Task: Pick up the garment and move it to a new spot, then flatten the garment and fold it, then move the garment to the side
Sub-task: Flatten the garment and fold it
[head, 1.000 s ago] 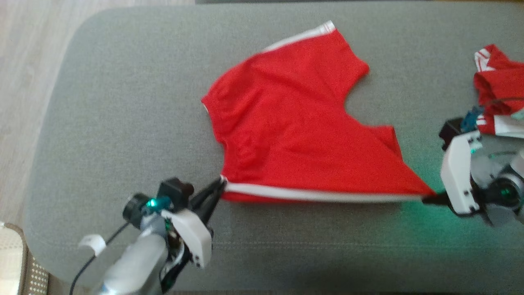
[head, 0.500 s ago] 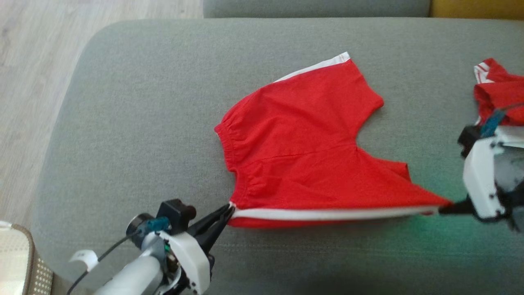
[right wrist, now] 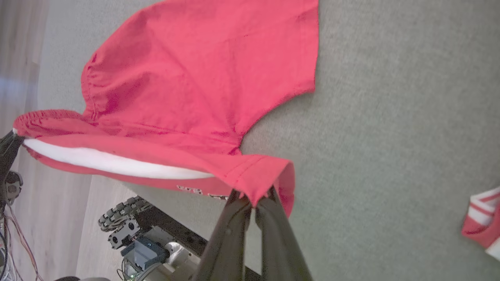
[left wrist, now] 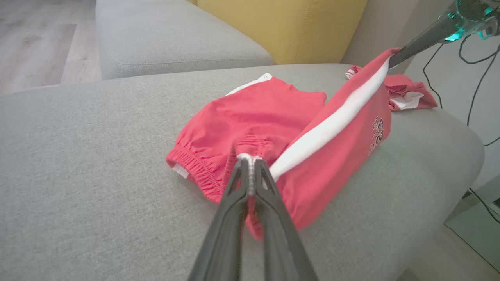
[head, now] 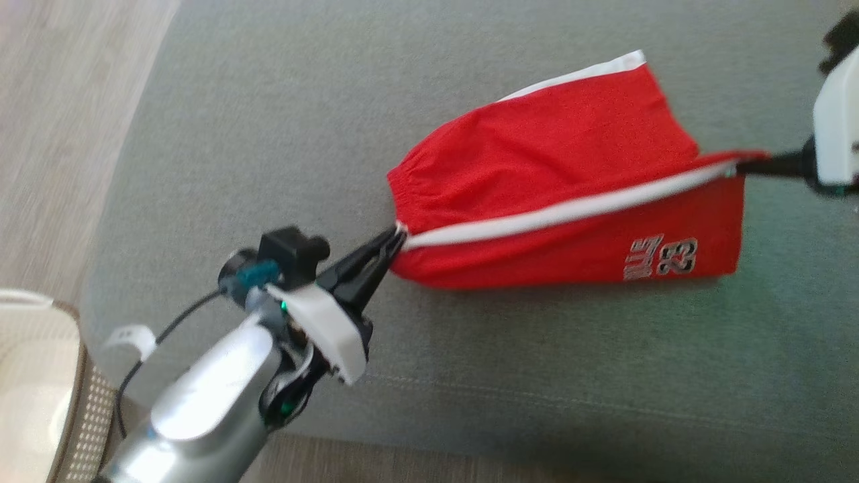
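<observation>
Well, closest to the robot, the left gripper [head: 396, 238] is pressed shut on the corner of the waistband [left wrist: 195, 171], just where the white stripe [head: 550, 211] begins. At the other end of that stripe the right gripper [head: 741, 164] is also closed tight, on the corner of the leg hem [right wrist: 269, 175]. Between the two, the stripe is pulled into a straight line and raised off the grey sofa seat [head: 268, 134].

The red shorts [head: 557, 141] are therefore half in the air. The near leg hangs down from the stripe like a curtain, with its print [head: 661, 258] facing the robot, and its lower edge looks close to the seat. The far leg lies flat on the seat behind it.

I think this is the folding step. To do it well, both grippers should travel together at the same height, away from the robot, so the stripe stays tight and the hanging leg does not drag or wrinkle. They should lower the near stripe onto the far edge of the shorts, waistband on waistband, and only then let go.

Farther back, near the seat's right end, lies another red cloth [left wrist: 406, 91], well apart from the shorts. Behind everything stands a yellow cushion [left wrist: 281, 27].
</observation>
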### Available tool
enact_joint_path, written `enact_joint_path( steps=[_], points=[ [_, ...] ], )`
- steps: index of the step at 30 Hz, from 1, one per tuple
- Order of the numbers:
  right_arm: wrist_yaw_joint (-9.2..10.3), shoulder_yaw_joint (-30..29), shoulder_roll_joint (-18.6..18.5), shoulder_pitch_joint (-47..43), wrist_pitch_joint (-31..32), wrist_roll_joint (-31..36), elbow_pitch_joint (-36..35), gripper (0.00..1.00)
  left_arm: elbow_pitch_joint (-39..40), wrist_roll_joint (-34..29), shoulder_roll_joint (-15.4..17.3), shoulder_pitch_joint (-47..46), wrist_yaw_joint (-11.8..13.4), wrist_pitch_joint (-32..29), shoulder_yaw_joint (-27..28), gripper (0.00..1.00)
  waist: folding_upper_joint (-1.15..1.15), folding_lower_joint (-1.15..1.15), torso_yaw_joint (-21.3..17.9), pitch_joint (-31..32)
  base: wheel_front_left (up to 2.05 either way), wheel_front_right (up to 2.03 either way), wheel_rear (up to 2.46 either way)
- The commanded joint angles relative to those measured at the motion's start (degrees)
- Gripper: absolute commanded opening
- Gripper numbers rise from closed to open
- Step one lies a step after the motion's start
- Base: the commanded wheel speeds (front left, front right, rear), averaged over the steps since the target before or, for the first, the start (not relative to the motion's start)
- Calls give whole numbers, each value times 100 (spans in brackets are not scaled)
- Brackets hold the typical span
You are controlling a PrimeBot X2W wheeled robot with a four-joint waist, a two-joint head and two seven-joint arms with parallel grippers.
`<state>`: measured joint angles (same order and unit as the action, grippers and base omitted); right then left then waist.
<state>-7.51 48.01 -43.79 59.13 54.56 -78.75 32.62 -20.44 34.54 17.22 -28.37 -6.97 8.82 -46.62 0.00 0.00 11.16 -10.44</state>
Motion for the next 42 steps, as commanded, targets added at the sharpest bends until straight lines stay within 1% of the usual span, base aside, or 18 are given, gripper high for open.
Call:
enact_joint_path(
  steps=[1,6,9,16,19,26,31,32,33,34,42],
  points=[
    [2,-121,-13,151,25,73,-15,0,116,25,81,-387,20,15,274,0,0,0,135,-154,0,0,0],
    [2,-355,293,692,-179,423,445,0,-126,57,-163,-806,-2,108,259,0,0,0,344,-512,0,0,0],
    [2,-470,423,982,-314,638,709,0,-336,109,-368,-1077,-13,195,269,0,0,0,469,-742,0,0,0],
    [2,-614,613,1556,-659,1203,1259,0,-994,206,-860,-1788,-36,402,263,0,0,0,703,-1234,0,0,0],
    [2,-609,681,1731,-782,1450,1442,0,-1317,187,-1022,-2067,-42,490,231,0,0,0,761,-1387,0,0,0],
    [2,-618,849,1983,-1016,1783,1684,0,-1939,142,-1276,-2526,-48,602,203,0,0,0,839,-1646,0,0,0],
    [2,-626,918,2089,-1079,1890,1767,0,-2115,112,-1357,-2702,-50,614,274,0,0,0,852,-1781,0,0,0],
    [2,-635,925,2115,-1106,1921,1801,0,-2121,89,-1371,-2727,-50,615,305,9,0,0,855,-1810,0,0,0],
    [2,-654,927,2149,-1191,1972,1841,64,-2131,66,-1383,-2743,-50,616,341,42,0,0,857,-1835,0,0,0],
    [2,-681,945,2177,-1278,2013,1893,100,-2135,40,-1393,-2754,-50,616,390,100,0,0,859,-1855,0,0,0],
    [2,-822,1068,2179,-2048,2214,2084,100,-2003,-233,-1430,-2631,68,617,940,100,0,0,821,-1896,0,0,0]
  ],
)
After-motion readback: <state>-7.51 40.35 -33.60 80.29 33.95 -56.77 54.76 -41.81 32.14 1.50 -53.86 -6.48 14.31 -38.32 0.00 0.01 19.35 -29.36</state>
